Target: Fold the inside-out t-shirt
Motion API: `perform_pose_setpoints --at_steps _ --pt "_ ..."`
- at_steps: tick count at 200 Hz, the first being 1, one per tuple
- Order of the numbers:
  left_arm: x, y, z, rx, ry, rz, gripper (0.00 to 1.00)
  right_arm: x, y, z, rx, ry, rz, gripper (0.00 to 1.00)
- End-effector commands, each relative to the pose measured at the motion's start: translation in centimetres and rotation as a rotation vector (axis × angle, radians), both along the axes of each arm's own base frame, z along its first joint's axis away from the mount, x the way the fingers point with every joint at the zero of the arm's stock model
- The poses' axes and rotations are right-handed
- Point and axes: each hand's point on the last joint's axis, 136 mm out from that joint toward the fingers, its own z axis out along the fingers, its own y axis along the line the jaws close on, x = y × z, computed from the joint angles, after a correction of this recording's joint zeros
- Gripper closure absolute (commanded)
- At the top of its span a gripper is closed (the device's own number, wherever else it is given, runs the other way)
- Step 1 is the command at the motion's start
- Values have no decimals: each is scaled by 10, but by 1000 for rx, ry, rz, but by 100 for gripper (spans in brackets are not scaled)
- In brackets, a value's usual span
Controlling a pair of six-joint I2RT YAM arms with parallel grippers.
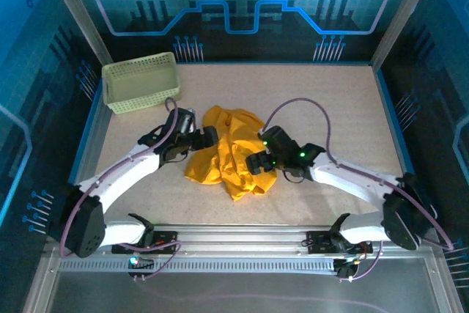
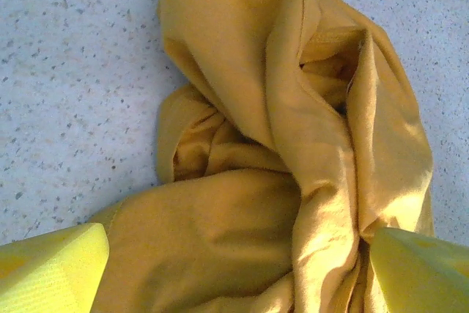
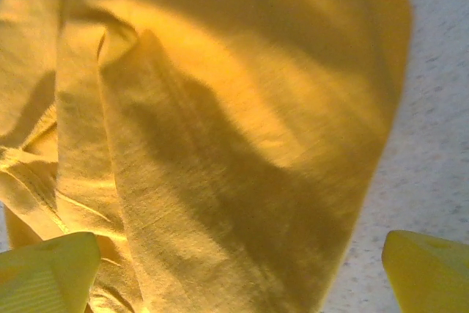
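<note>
The mustard-yellow t-shirt [image 1: 229, 153] lies crumpled in a heap at the middle of the table. My left gripper [image 1: 207, 138] is at the heap's left edge, open, its yellow fingertips [image 2: 51, 269] spread wide over bunched folds of the t-shirt [image 2: 278, 144]. On the heap's right edge sits my right gripper [image 1: 256, 163], also open, with fingertips [image 3: 429, 273] far apart above a smooth stretch of the t-shirt [image 3: 220, 130]. Neither grips cloth.
A pale green lattice basket [image 1: 141, 82] stands at the back left corner. Speckled table surface [image 1: 330, 108] lies bare to the right and behind the shirt. Blue-lit walls enclose the table.
</note>
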Motion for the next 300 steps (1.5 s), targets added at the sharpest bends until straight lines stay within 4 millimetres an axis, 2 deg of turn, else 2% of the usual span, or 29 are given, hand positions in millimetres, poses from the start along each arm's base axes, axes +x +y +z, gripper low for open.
perform_pose_setpoints --at_steps 1,21,52,66,74,88,109,122,138,169,187,198,210,228,261,263,267,300 --pt "-17 -12 -19 -65 50 -59 8 5 23 4 32 3 6 2" --pt "-24 -18 -41 -93 101 -73 13 5 29 -13 13 43 4 7" --pt "-25 -29 -67 -125 170 -92 26 9 32 -28 -18 72 -8 20" --pt "-23 -31 -76 -123 186 -90 38 12 28 -35 -53 83 -27 27" --pt "-22 -31 -80 -120 192 -89 45 15 26 -37 -67 85 -39 34" --pt "-18 -30 -82 -105 197 -78 58 19 17 -38 -91 82 -71 54" --pt "-14 -23 -79 -79 186 -53 75 27 -6 -29 -112 59 -146 81" --pt "-11 -17 -74 -66 170 -34 88 31 -23 -21 -99 43 -191 92" --pt "-7 -4 -64 -62 139 0 100 36 -42 -5 -62 14 -228 100" --pt "-4 25 -28 -71 21 90 100 39 -73 40 67 -50 -273 100" --pt "-8 41 -4 -61 -62 135 100 39 -83 69 180 -93 -282 100" --pt "-10 43 6 -64 -92 132 100 38 -87 77 222 -94 -284 99" --pt "-11 30 12 -105 -96 62 100 36 -87 77 239 -77 -278 99" --pt "-8 0 11 -137 -42 -52 79 34 -78 74 260 -49 -238 100" --pt "7 -53 -3 -24 32 -187 46 37 -72 75 282 -52 -227 100" --pt "8 -56 -3 -28 33 -190 44 34 -73 67 272 -36 -229 100" --pt "12 -61 -5 -33 35 -191 41 33 -74 66 270 -34 -231 100" --pt "44 -97 -16 -105 81 -183 33 30 -75 62 264 -29 -231 100"
